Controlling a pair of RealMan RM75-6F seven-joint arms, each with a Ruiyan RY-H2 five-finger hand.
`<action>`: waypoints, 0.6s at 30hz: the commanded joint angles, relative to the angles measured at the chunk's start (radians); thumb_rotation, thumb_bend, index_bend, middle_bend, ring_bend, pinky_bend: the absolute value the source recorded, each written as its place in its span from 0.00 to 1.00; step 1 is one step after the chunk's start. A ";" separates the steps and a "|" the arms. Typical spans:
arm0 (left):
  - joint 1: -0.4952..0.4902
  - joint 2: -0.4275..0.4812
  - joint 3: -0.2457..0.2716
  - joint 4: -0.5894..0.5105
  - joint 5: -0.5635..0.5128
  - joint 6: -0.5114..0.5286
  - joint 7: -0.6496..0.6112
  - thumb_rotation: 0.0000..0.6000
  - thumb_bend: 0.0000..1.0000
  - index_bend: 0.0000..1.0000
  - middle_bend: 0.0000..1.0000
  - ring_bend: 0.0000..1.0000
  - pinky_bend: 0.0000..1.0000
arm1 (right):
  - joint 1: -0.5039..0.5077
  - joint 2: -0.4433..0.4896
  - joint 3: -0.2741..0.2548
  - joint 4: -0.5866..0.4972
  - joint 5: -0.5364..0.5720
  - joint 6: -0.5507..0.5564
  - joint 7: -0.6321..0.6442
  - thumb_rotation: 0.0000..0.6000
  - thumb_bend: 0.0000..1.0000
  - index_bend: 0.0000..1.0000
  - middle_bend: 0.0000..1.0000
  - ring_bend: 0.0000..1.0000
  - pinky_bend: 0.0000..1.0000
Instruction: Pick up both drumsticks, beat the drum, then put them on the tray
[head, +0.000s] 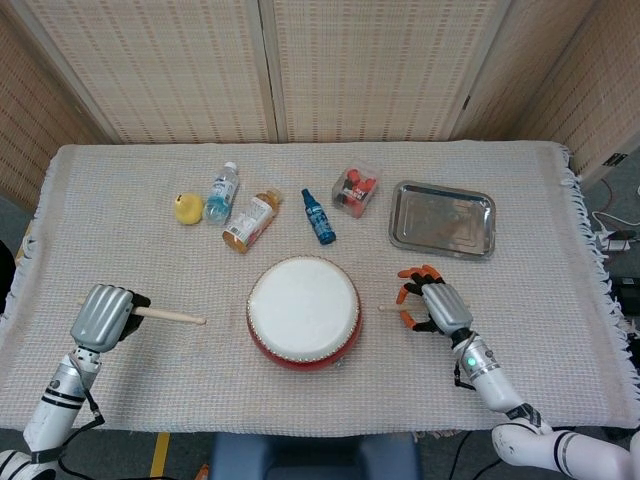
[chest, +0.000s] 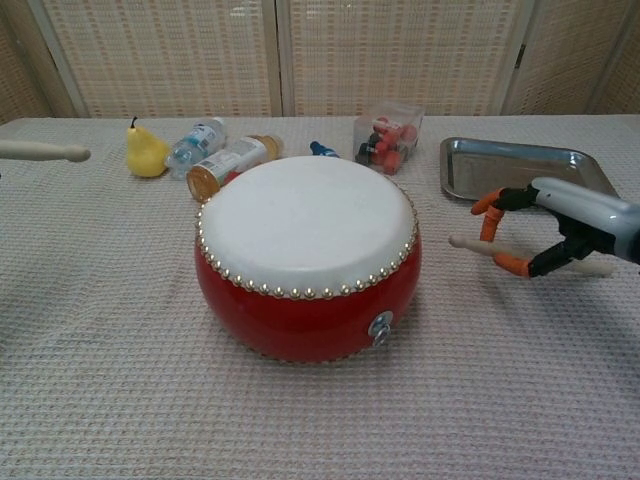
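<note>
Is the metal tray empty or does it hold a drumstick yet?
Empty: the tray shows bare metal in both views; each hand holds a drumstick.

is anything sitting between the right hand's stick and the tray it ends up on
Nothing visible does. The right hand holds its drumstick just right of the drum, and the tray lies straight behind it across bare cloth. The clear box sits to the tray's left, off that path.

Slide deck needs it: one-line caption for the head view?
Both hands, left hand and right hand, grip drumsticks either side of the red drum, steel tray beyond.
</note>
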 joint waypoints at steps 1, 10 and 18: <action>0.001 0.002 0.001 -0.005 0.000 0.000 0.002 1.00 0.89 1.00 1.00 1.00 1.00 | -0.070 0.150 0.030 -0.101 -0.083 0.068 0.590 1.00 0.44 0.65 0.19 0.03 0.08; 0.002 0.010 -0.001 -0.036 -0.003 -0.003 0.012 1.00 0.89 1.00 1.00 1.00 1.00 | -0.081 0.193 -0.031 0.057 -0.224 0.113 1.337 1.00 0.44 0.65 0.23 0.09 0.12; 0.003 0.016 -0.002 -0.048 -0.008 -0.009 0.023 1.00 0.89 1.00 1.00 1.00 1.00 | -0.043 0.096 -0.110 0.307 -0.315 0.161 1.747 1.00 0.44 0.62 0.26 0.15 0.17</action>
